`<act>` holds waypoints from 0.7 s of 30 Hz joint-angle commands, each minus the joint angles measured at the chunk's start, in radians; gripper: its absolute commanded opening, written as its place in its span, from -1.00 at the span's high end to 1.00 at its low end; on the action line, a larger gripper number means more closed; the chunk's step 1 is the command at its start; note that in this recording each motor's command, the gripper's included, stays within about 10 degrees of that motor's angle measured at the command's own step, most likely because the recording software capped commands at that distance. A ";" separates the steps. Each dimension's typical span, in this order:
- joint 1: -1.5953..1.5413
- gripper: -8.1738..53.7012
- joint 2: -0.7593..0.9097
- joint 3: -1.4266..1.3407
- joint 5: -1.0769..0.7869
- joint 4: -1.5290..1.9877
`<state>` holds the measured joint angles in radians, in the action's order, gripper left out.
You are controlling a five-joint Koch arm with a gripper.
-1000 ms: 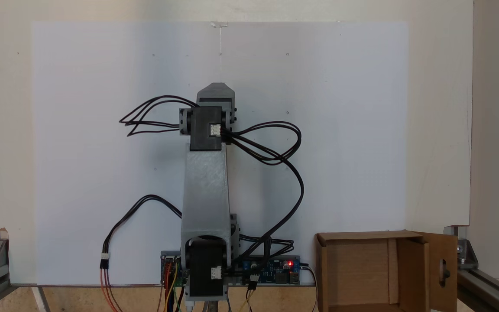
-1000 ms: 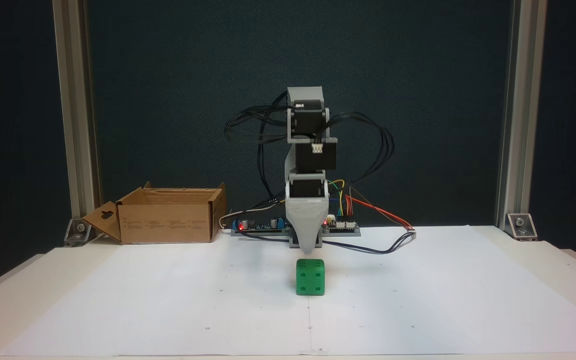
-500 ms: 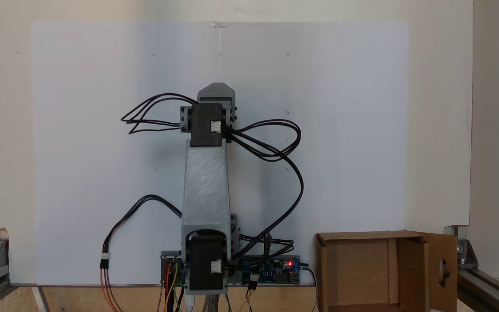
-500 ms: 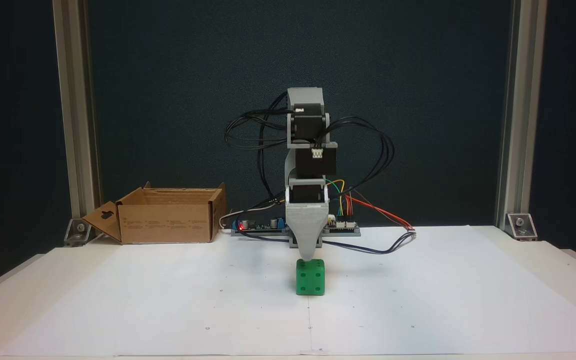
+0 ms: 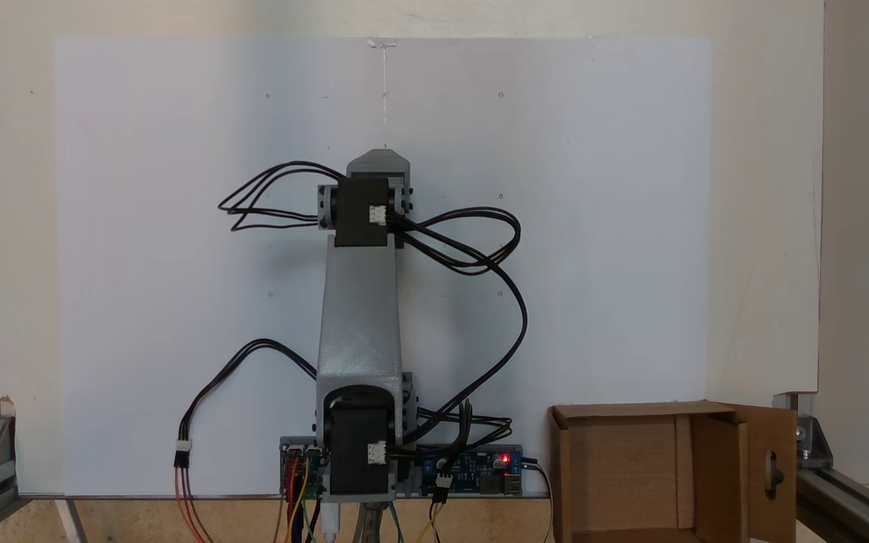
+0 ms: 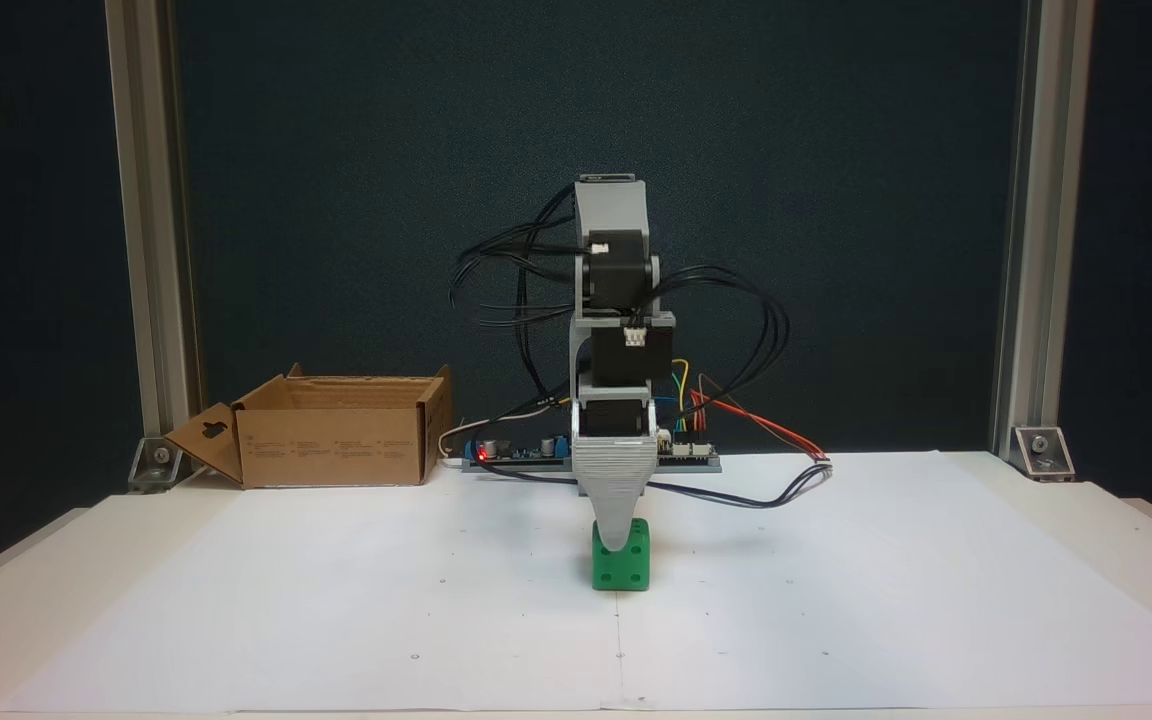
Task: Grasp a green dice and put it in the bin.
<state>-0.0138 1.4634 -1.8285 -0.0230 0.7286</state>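
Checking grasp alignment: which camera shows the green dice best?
The fixed view facing the arm: the green dice sits on the white paper, with the end effector tip overlapping its upper front. In the fixed view from above, the arm covers that spot.

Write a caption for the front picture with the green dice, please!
Gripper lowered in front of the green dice, cardboard bin waiting behind.

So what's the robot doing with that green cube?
The arm is reaching down over the dice on the white paper, and the gripper tip now overlaps the dice's upper part. One jaw hides the other from the front, so I can't tell if it has grabbed it. The dice sits on the paper, and the bin waits open, far off to the left in that fixed view.
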 commanded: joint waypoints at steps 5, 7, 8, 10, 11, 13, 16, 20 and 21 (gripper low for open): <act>0.000 -0.66 -0.009 0.006 0.021 -0.037; 0.000 -0.66 -0.012 0.005 0.021 -0.038; 0.000 -0.66 -0.015 0.002 0.021 -0.044; 0.002 -0.66 -0.018 -0.014 0.021 -0.069; 0.002 -0.66 -0.020 -0.025 0.021 -0.083; -0.002 -0.66 -0.026 -0.046 0.021 -0.110; 0.000 -0.66 -0.029 -0.052 0.031 -0.115; 0.005 -0.66 -0.035 -0.054 0.058 -0.115; 0.003 -0.66 -0.040 -0.054 0.060 -0.117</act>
<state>-0.0092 1.4205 -1.8975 -0.0153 0.6151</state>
